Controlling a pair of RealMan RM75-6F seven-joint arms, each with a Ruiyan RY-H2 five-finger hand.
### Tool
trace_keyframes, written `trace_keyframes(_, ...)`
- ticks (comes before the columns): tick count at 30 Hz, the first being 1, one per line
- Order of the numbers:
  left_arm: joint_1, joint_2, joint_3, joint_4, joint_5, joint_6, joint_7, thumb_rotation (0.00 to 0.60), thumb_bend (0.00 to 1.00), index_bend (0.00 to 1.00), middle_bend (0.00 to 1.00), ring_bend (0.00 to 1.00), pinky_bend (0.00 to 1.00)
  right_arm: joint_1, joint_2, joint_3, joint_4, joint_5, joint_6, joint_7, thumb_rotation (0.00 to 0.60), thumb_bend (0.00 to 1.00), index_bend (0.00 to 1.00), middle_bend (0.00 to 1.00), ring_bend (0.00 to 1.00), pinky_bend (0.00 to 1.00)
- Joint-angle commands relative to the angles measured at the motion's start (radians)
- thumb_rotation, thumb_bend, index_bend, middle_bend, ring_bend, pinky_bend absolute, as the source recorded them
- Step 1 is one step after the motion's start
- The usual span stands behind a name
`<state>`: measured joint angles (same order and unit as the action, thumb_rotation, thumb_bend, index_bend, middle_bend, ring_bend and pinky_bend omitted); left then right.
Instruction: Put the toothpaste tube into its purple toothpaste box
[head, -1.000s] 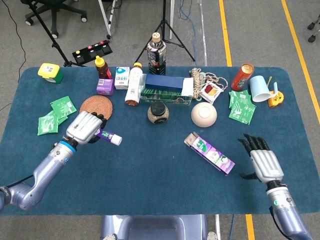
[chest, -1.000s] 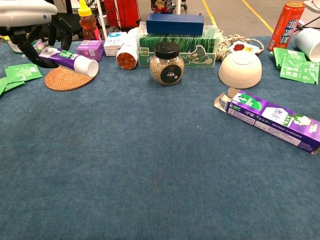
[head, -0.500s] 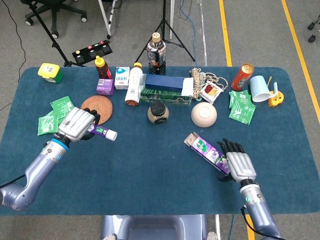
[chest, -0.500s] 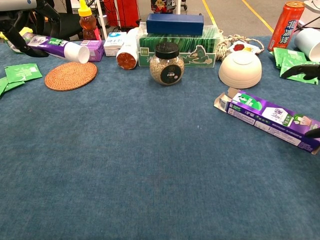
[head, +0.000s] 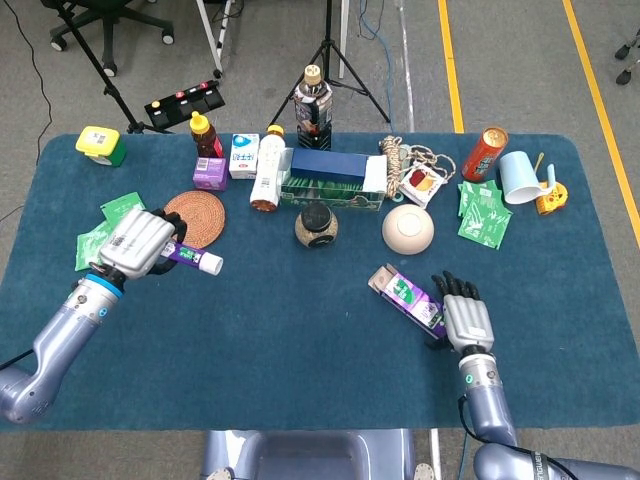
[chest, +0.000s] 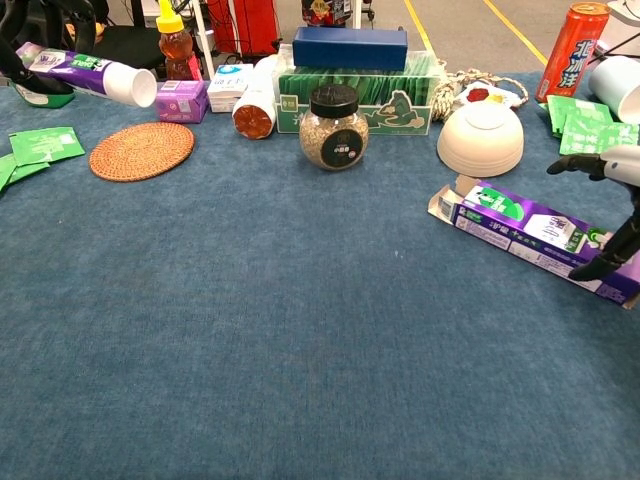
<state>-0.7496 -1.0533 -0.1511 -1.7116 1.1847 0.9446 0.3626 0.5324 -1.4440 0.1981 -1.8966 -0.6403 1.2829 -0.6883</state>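
Both hands grip: left hand (head: 137, 240) lifts toothpaste tube (head: 190, 258), right hand (head: 463, 318) clasps purple box (head: 408, 297).

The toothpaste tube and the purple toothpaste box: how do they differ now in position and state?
The toothpaste tube is gripped by the left hand and lifted off the table, while the purple toothpaste box lies flat on the cloth. The right hand is at the box's near end. The tube is capped; the box's flap is open. Both are purple.
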Motion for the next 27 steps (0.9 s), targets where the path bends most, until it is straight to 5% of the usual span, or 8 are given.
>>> trace_keyframes(1, 0.002, 0.003, 0.001, 0.000, 0.002, 0.002, -0.004, 0.600, 0.29, 0.56, 0.42, 0.42, 0.60, 0.007, -0.009, -0.002, 0.016, 0.010, -0.003, -0.002, 0.600, 0.00, 0.05, 0.00, 0.00, 0.00)
trace_keyframes(7, 0.005, 0.005, 0.002, 0.003, 0.005, 0.003, -0.012, 0.600, 0.29, 0.56, 0.42, 0.42, 0.60, 0.022, -0.043, -0.009, 0.067, 0.019, 0.023, -0.023, 0.600, 0.00, 0.04, 0.07, 0.05, 0.03)
trace_keyframes(16, 0.013, 0.010, 0.007, 0.009, 0.011, 0.009, -0.022, 0.600, 0.29, 0.56, 0.42, 0.42, 0.60, 0.024, -0.088, -0.020, 0.147, -0.012, 0.046, -0.024, 0.600, 0.04, 0.10, 0.28, 0.27, 0.26)
trace_keyframes(27, 0.017, 0.004, 0.013, 0.016, 0.019, 0.010, -0.024, 0.600, 0.29, 0.56, 0.42, 0.42, 0.60, 0.016, -0.071, -0.051, 0.176, -0.101, 0.035, -0.007, 0.600, 0.32, 0.31, 0.45, 0.46, 0.55)
